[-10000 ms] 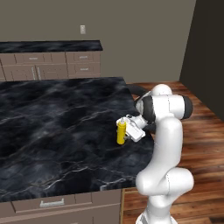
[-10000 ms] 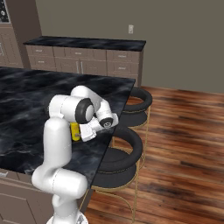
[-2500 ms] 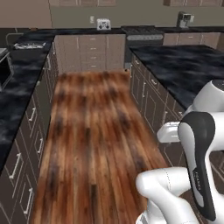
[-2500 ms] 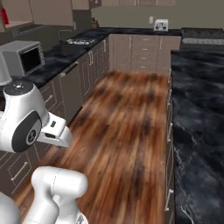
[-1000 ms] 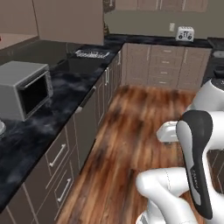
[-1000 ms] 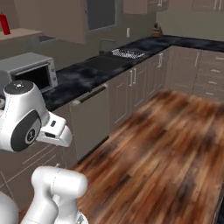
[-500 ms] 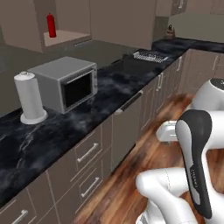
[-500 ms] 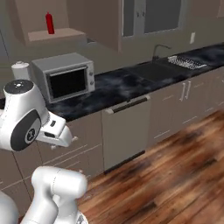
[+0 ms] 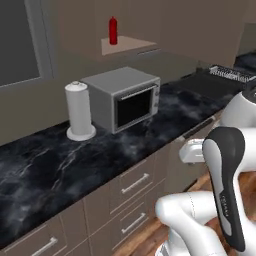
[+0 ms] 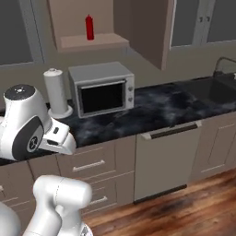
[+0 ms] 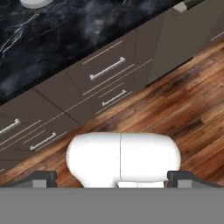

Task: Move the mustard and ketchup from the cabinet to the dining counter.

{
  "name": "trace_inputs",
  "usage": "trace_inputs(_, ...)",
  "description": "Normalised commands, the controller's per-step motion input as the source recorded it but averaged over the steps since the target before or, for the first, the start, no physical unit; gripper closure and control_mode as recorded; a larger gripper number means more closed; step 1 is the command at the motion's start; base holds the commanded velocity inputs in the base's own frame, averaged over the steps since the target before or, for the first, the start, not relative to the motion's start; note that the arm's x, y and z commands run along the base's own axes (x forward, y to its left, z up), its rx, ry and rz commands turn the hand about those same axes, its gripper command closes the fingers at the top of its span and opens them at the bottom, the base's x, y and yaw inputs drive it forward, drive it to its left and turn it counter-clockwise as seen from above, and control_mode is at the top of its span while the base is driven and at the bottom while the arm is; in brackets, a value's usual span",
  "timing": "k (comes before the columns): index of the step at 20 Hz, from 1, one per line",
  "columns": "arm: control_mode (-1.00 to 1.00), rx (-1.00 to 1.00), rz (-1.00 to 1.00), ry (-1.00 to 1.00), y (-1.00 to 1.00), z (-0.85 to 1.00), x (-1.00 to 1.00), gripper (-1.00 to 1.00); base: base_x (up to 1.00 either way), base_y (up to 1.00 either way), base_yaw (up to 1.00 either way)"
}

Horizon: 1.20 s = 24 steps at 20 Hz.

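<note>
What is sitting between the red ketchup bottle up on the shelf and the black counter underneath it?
The microwave stands there, on the black counter below the ketchup, with a paper towel roll beside it. The right base view shows this best.

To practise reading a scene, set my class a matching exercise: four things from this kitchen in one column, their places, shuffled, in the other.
Things:
1. ketchup
2. microwave
3. paper towel roll
4. sink

Places:
A. on the worktop, just left of the microwave
B. on the open cabinet shelf
C. set into the worktop at far right
D. on the worktop, below the shelf

Pairs: 1-B, 2-D, 3-A, 4-C
</note>
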Motion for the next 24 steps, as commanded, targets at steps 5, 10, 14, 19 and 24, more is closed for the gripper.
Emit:
trace_inputs(5, 1.00, 0.00, 0.00, 0.00, 0.00, 0.00, 0.00, -1.00, 0.84, -0.01, 0.32)
trace_inputs(10, 1.00, 0.00, 0.00, 0.00, 0.00, 0.00, 0.00, -1.00, 0.70, -0.11, 0.38)
trace_inputs(14, 1.00, 0.00, 0.00, 0.00, 0.00, 0.00, 0.00, -1.00, 0.26, -0.25, 0.53)
trace_inputs(19, 1.00, 0.00, 0.00, 0.00, 0.00, 0.00, 0.00, -1.00, 0.17, -0.28, 0.53)
trace_inputs(24, 1.00, 0.00, 0.00, 0.00, 0.00, 0.00, 0.00, -1.00, 0.01, -0.60, 0.22)
